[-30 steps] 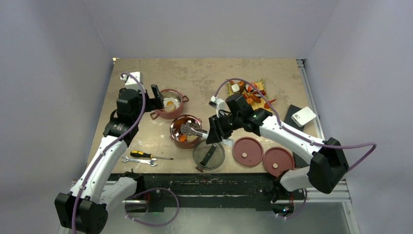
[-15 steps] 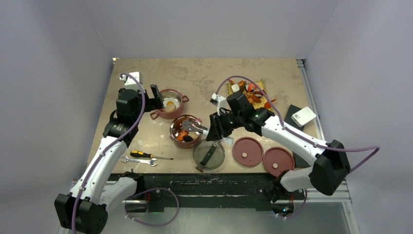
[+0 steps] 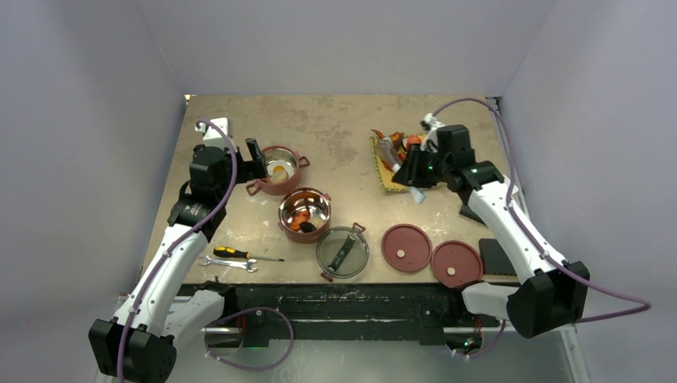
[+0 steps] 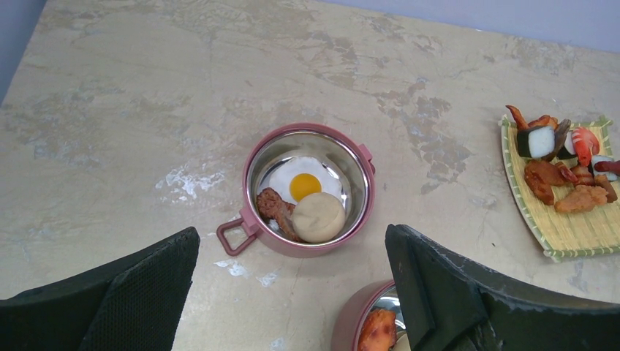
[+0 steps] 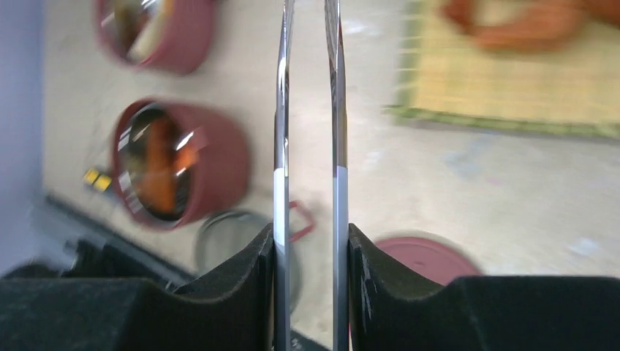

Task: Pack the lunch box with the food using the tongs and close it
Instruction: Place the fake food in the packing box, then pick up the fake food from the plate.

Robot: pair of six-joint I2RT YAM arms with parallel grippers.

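Tongs (image 5: 282,110) clamped in right jaws above bench (image 3: 335,132), well right of lunch box (image 4: 370,194); left jaws wide apart just left of lunch box, bowls uncovered, food (image 4: 305,186) inside.

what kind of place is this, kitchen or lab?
Probably a robot lab cell: plain grey walls box in the table, toy food sits on a woven mat, and a screwdriver and wrench lie nearby.

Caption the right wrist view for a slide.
Right gripper clamps the tongs, whose two thin arms reach out over the table between a red bowl and the yellow mat; background blurred.
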